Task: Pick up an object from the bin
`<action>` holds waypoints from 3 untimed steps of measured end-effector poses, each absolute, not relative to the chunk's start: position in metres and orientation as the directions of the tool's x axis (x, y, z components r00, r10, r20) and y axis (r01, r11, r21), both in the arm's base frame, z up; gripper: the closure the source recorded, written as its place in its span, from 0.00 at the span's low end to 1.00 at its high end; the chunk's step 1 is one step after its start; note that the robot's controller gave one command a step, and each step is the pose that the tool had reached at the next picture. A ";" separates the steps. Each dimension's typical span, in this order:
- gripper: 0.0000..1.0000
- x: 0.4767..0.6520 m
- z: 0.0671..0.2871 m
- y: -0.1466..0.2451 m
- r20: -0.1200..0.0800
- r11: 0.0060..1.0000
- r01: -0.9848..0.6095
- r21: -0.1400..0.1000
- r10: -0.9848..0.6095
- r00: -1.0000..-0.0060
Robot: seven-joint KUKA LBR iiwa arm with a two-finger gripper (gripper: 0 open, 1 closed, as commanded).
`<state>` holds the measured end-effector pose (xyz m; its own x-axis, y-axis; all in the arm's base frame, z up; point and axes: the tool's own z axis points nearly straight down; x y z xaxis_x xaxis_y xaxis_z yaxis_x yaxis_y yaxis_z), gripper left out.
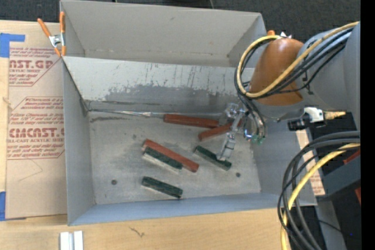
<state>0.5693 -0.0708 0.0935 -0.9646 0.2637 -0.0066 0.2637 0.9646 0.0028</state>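
My gripper [226, 150] hangs low at the right side of the bin floor. Its tip is right at the right end of a short dark green bar [211, 157] that lies flat and slanted there. Just behind the gripper lie two reddish-brown bars. The lower bar [212, 133] ends close to the gripper's left side. Whether anything is held is hidden.
Left of the gripper a long brown bar [171, 155] lies diagonally with another dark green bar [163, 158] against it. A third green bar [162, 186] lies near the front wall. The arm with its orange cover and cables overhangs the bin's right rim.
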 end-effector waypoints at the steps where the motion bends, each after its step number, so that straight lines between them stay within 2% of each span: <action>1: 1.00 0.521 0.071 0.055 -0.005 0.957 0.289 0.004 0.289 -0.957; 3: 1.00 0.520 0.075 0.053 0.001 0.957 0.291 0.001 0.291 -0.957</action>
<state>0.5197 0.0526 0.0753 -0.9566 0.2914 0.0013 0.2915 0.9566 0.0012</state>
